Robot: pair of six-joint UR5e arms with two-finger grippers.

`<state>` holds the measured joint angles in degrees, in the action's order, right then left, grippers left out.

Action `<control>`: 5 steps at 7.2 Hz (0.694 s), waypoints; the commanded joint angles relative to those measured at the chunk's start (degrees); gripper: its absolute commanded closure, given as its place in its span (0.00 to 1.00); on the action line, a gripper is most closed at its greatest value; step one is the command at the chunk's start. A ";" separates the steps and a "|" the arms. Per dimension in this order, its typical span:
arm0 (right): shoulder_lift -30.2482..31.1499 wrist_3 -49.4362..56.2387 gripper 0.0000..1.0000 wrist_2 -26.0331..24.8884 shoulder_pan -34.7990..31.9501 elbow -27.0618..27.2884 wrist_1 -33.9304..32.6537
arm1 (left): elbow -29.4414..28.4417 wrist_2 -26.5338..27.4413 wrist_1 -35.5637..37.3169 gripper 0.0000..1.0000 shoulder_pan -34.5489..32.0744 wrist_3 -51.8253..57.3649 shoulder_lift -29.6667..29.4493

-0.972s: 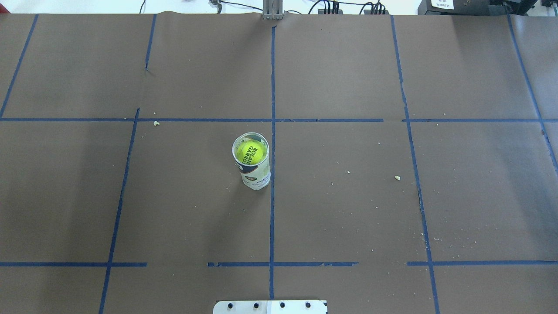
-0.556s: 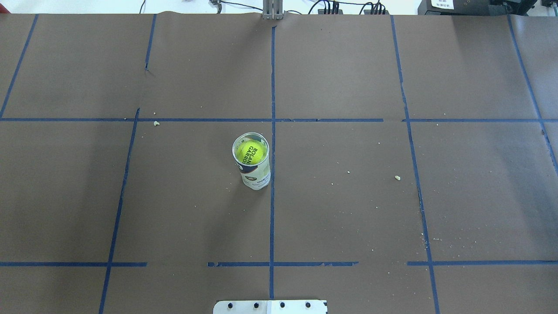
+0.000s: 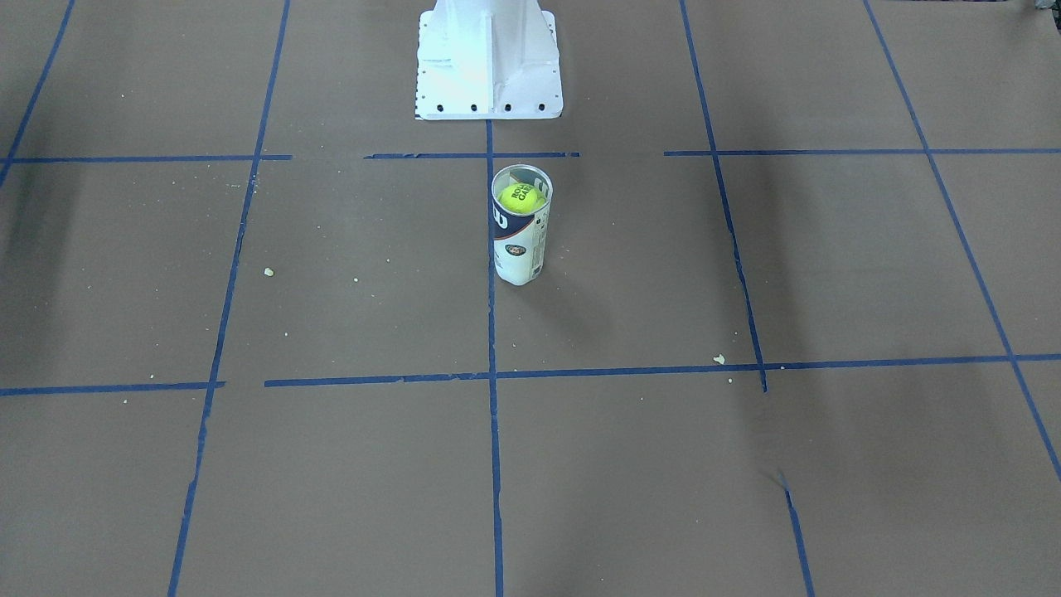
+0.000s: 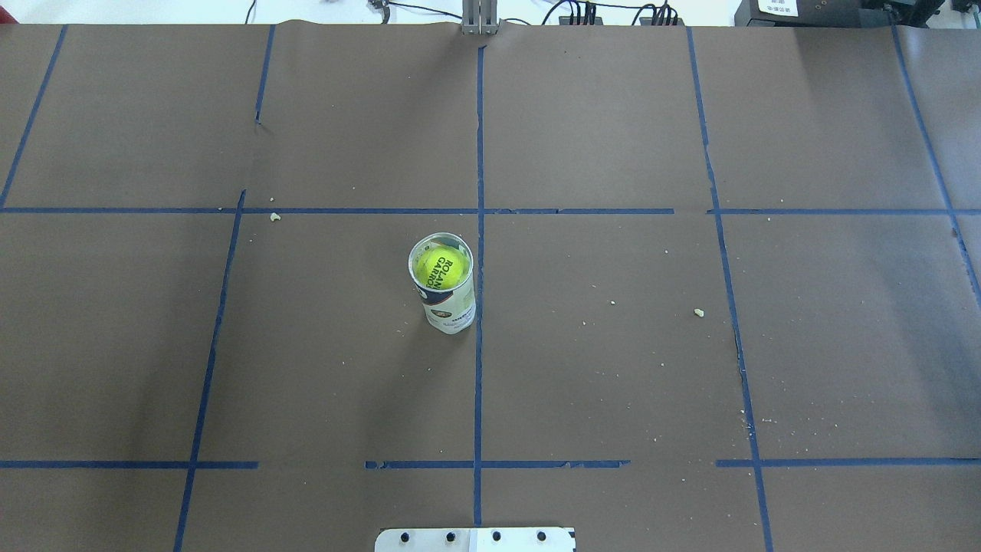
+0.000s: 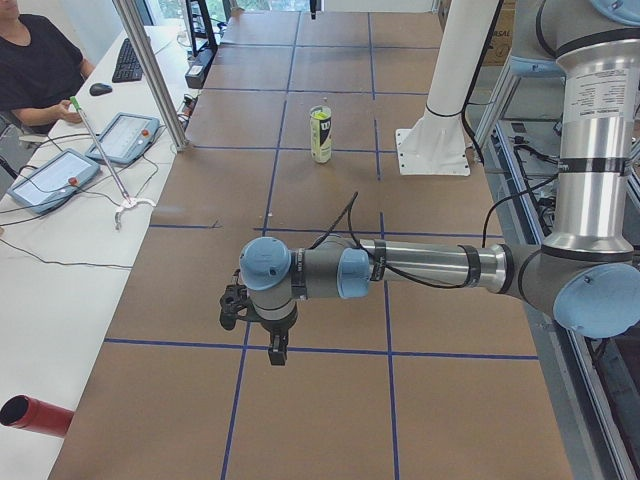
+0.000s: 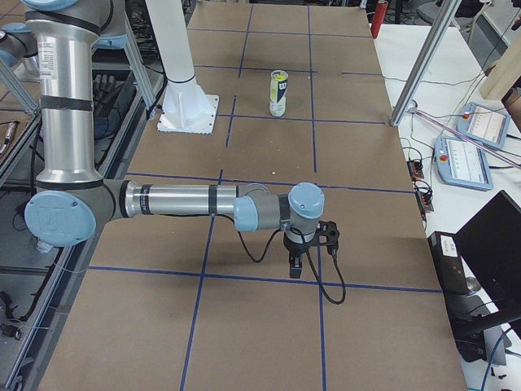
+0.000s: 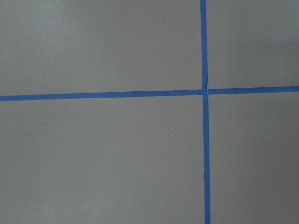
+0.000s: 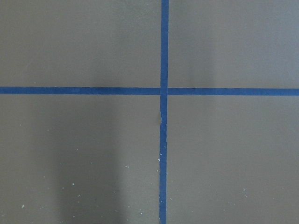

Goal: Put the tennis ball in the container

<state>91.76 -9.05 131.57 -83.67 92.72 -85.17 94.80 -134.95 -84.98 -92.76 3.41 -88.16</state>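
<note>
The tennis ball (image 4: 442, 268) sits inside the container (image 4: 452, 310), near its open top, with dark lettering facing up. The container (image 3: 518, 249) stands upright by the centre tape line, the ball (image 3: 520, 198) showing through its mouth. Both arms hang far from it at the table's ends. The left gripper (image 5: 277, 350) points down over a tape crossing in the exterior left view. The right gripper (image 6: 295, 267) does the same in the exterior right view. Whether either is open or shut I cannot tell. Both wrist views show only brown paper and blue tape.
The white robot base (image 3: 489, 75) stands behind the container. Small crumbs dot the brown paper (image 4: 613, 345). A seated person (image 5: 35, 65), tablets (image 5: 50, 180) and a red tube (image 5: 35, 415) are on or by the side bench along the table's long side.
</note>
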 commanded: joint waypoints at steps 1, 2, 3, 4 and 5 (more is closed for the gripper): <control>0.00 0.00 0.00 0.00 -0.01 0.00 0.00 | 0.04 -0.05 0.17 0.00 0.03 0.11 -0.25; 0.00 0.00 0.00 0.00 -0.01 0.00 0.00 | -0.14 -0.05 0.17 0.00 0.03 0.11 -0.51; 0.00 0.00 0.00 0.00 -0.01 0.00 0.00 | -0.05 0.03 0.43 0.00 0.03 0.11 -0.60; 0.00 0.00 0.00 0.00 -0.01 0.00 0.00 | -0.05 0.03 0.34 0.00 0.03 0.11 -0.61; 0.00 0.00 0.00 0.00 -0.01 0.00 0.00 | -0.05 0.03 0.34 0.00 0.03 0.11 -0.69</control>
